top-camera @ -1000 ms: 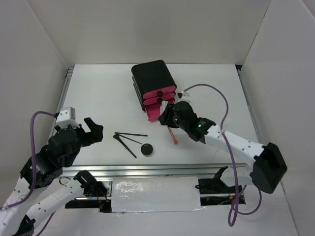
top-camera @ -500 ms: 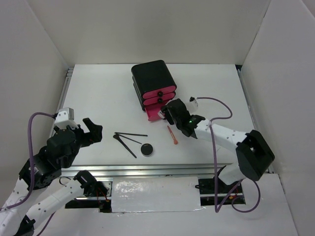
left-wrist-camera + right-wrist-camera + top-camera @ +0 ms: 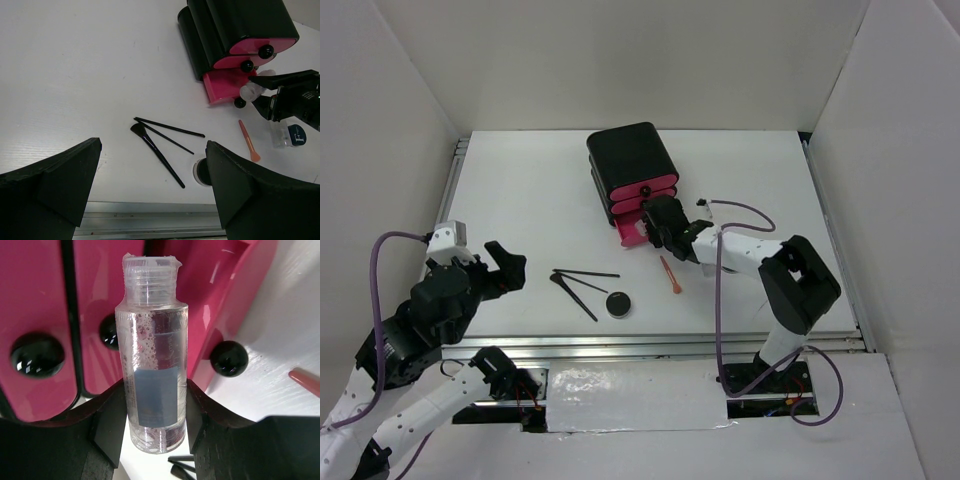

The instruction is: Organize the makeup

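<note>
Since a second ago my right arm has folded in toward the black chest (image 3: 632, 160), and my right tool (image 3: 152, 415) now sits right at the chest's pulled-out bottom drawer (image 3: 630, 228). That tool is clamped on the small clear bottle (image 3: 152, 365), which is tilted between the pads with its cap toward the pink drawer fronts. My left tool (image 3: 152, 147) hangs wide and empty, well to the left of the chest.

I judge the bottle light and stiff: clear plastic, partly filled with bubbly liquid, and smooth enough to slip. A hold low on the body, across the label, suits it better than the ribbed neck. Its blue-grey label shows no writing I can read.

On the tabletop (image 3: 520, 190) in front of the chest lie the thin black brushes (image 3: 582, 285) and the round black compact (image 3: 618, 303). The orange-pink stick (image 3: 669, 273) lies just in front of the open drawer. The clear jar with a dark blue lid (image 3: 295, 135), to the chest's right, carries a white mark like an "F"; the rest is too small to read.
</note>
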Available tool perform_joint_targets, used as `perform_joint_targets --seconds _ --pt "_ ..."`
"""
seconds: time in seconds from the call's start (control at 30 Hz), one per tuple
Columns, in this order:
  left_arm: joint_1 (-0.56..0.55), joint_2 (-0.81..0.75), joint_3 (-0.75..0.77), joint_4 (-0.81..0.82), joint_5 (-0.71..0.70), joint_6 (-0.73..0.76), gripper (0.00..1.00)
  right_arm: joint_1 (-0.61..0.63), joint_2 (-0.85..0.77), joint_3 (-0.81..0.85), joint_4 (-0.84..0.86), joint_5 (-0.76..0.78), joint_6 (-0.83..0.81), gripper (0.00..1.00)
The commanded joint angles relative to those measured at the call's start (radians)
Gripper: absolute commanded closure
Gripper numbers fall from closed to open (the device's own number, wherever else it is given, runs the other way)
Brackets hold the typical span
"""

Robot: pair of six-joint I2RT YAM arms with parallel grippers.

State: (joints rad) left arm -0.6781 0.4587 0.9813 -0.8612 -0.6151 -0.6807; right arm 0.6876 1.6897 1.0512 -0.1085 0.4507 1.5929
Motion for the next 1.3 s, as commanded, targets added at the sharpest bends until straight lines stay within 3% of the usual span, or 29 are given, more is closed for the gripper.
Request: perform_joint_targets --seconds 0.0,0.2,0.37,0.53,0.7,0.8,0.9,0.97,1.13,1.27 --pt "-0.005 -0.011 -0.004 0.028 -0.011 0.015 0.01 -0.008 0.01 0.036 0.019 0.019 0.044 0.74" --pt "-0.006 -0.014 -0.004 0.027 -0.011 0.013 0.01 -0.025 0.053 0.079 0.023 -0.001 0.01 0.69" --pt "-0.005 -0.012 -0.004 0.028 -0.011 0.015 0.01 -0.034 0.067 0.096 0.0 -0.021 0.007 0.4" --pt "-0.005 -0.014 -0.006 0.03 -0.008 0.015 0.01 -0.033 0.041 0.093 0.007 -0.027 -0.013 0.29" --pt "-0.005 -0.012 -0.006 0.03 -0.008 0.015 0.01 -0.03 -0.01 0.079 0.004 -0.018 -0.034 0.25" --pt "-0.005 -0.014 -0.006 0.031 -0.008 0.015 0.01 -0.02 -0.125 0.027 0.015 0.029 -0.076 0.26" --pt "-0.005 -0.012 -0.006 0.031 -0.005 0.017 0.01 -0.028 -0.243 -0.017 0.02 0.048 -0.21 0.25" --pt "-0.005 -0.012 -0.004 0.03 -0.006 0.017 0.01 -0.046 -0.291 -0.014 -0.048 0.028 -0.394 0.24" --pt "-0.006 -0.02 -0.007 0.037 0.005 0.024 0.01 -0.118 -0.374 0.024 -0.345 -0.076 -0.773 0.19" --pt "-0.006 -0.02 -0.007 0.037 0.005 0.023 0.01 -0.178 -0.371 -0.025 -0.474 -0.099 -0.879 0.19"
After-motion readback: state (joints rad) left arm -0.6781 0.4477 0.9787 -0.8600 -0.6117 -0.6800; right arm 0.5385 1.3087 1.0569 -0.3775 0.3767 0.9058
